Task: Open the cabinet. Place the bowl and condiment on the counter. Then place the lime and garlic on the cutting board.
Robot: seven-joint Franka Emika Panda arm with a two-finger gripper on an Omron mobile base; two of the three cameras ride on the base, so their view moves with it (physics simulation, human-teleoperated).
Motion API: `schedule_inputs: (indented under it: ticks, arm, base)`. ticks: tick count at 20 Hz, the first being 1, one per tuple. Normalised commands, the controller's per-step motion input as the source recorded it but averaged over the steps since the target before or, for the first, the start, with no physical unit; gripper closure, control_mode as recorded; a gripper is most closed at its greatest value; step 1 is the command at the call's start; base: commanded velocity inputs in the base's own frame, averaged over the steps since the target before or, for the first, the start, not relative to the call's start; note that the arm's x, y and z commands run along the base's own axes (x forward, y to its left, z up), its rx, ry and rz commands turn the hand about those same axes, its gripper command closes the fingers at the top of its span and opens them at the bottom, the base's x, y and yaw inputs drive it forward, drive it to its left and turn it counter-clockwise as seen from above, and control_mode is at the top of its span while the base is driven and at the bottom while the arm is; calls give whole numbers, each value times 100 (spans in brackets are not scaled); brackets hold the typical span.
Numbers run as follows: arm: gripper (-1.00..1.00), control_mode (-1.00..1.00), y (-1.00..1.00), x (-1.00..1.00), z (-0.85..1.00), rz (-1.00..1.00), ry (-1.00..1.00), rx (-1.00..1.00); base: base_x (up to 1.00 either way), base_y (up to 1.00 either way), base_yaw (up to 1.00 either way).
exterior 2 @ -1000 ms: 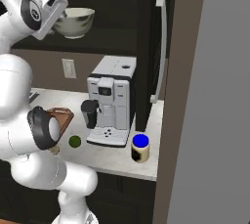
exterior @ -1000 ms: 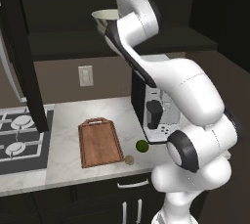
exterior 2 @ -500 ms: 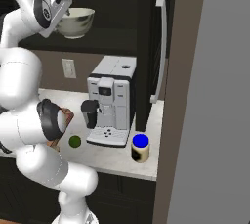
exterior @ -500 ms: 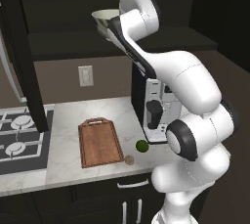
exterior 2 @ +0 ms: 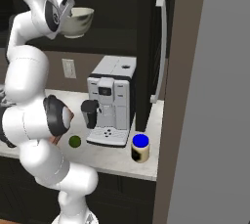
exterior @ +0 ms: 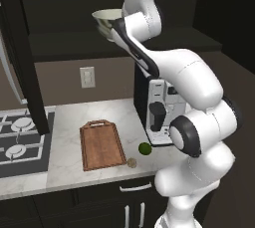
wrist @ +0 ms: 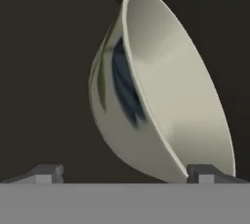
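And the arm has swung since a second ago, the upper link leaning further over while the hand stays up at the open cabinet (exterior 2: 146, 32) shelf. The bowl (exterior: 106, 20) hasn't budged from that shelf, above the coffee machine (exterior 2: 111, 100). The gripper (wrist: 124, 171) is right at the bowl, fingers spread wide, nothing clamped. In the hand view the bowl's mouth faces right; from the base it sits upright, mouth up. Below the coffee machine's front: lime (exterior: 144, 148) and garlic (exterior: 131, 163) on the counter (exterior: 69, 122), condiment (exterior 2: 140, 147) to its right. The cutting board (exterior: 101, 145) runs lengthwise toward the wall, handle at the far end.
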Motion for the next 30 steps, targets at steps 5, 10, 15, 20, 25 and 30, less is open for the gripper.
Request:
schedule_inputs:
  ticks: [5, 10, 15, 20, 25, 30]
  arm:
    - [-100, -100, 3, 13, -3, 10, 0, -2]
    - [-100, -100, 2, 0, 0, 9, -1, -1]
    - [-100, -100, 22, 0, -3, 8, -2, -4]
    - [-100, -100, 20, 11, -24, 9, 0, -4]
    - [-100, -100, 7, 18, -24, 8, 0, -3]
    - [100, -100, 0, 1, -18, 6, 0, 0]
  base:
    - [0, 0, 0]
    - [0, 0, 0]
    - [0, 0, 0]
    - [0, 0, 0]
    - [0, 0, 0]
    - [0, 0, 0]
